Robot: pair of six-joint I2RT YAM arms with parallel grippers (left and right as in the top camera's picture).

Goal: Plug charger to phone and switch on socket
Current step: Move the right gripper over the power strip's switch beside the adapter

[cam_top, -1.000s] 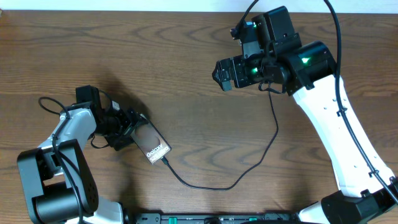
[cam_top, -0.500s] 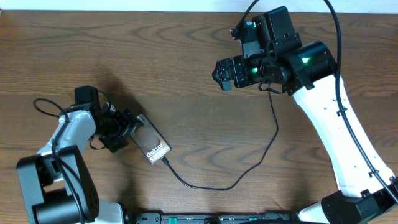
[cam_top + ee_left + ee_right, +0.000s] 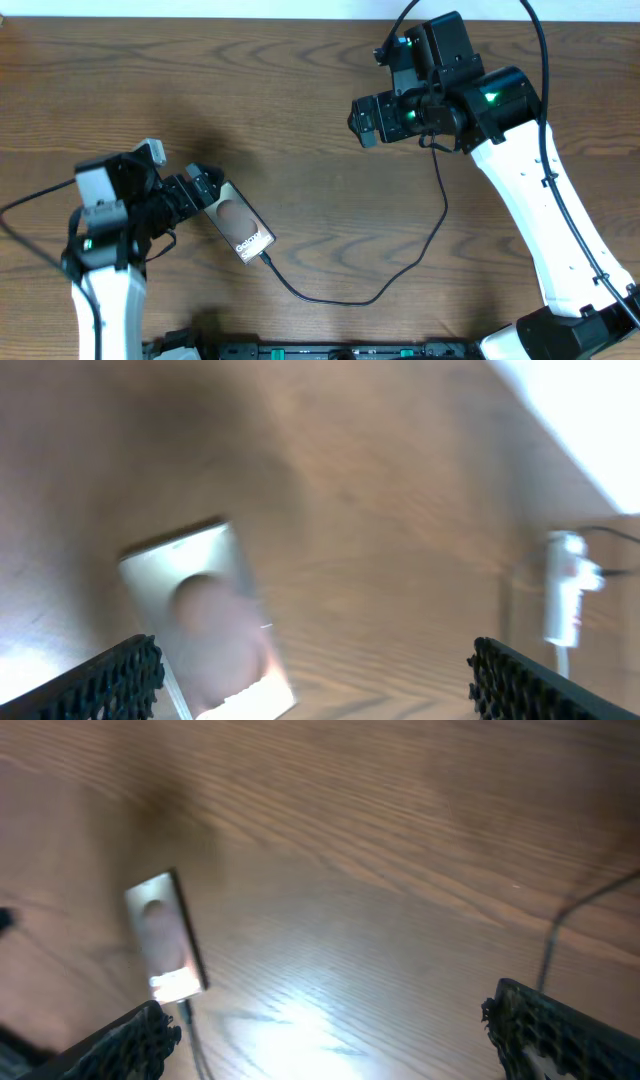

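The phone [image 3: 241, 226] lies flat and slanted on the wooden table, its "Galaxy" end toward the lower right. The charger [image 3: 350, 299], a thin black cable, runs from that end in a loop and up under the right arm. My left gripper [image 3: 203, 190] stands open at the phone's upper left end, holding nothing. In the left wrist view the phone [image 3: 205, 620] lies near the left finger of the wide-open left gripper [image 3: 320, 680]. My right gripper [image 3: 365, 118] is open above the table's far side. A small white object at far right may be the socket [image 3: 564, 595], blurred; overhead it is hidden.
The right wrist view shows the phone [image 3: 165, 935] far left, the charger [image 3: 192, 1040] trailing from it, and the right gripper [image 3: 345, 1040] open over bare wood. The table's far edge [image 3: 200, 17] meets a white wall. A black rail [image 3: 330, 350] lines the front edge.
My left arm has swung round and pulled back from the phone, its jaws spreading wider. The phone and cable stay where they were. The right arm has hardly moved.
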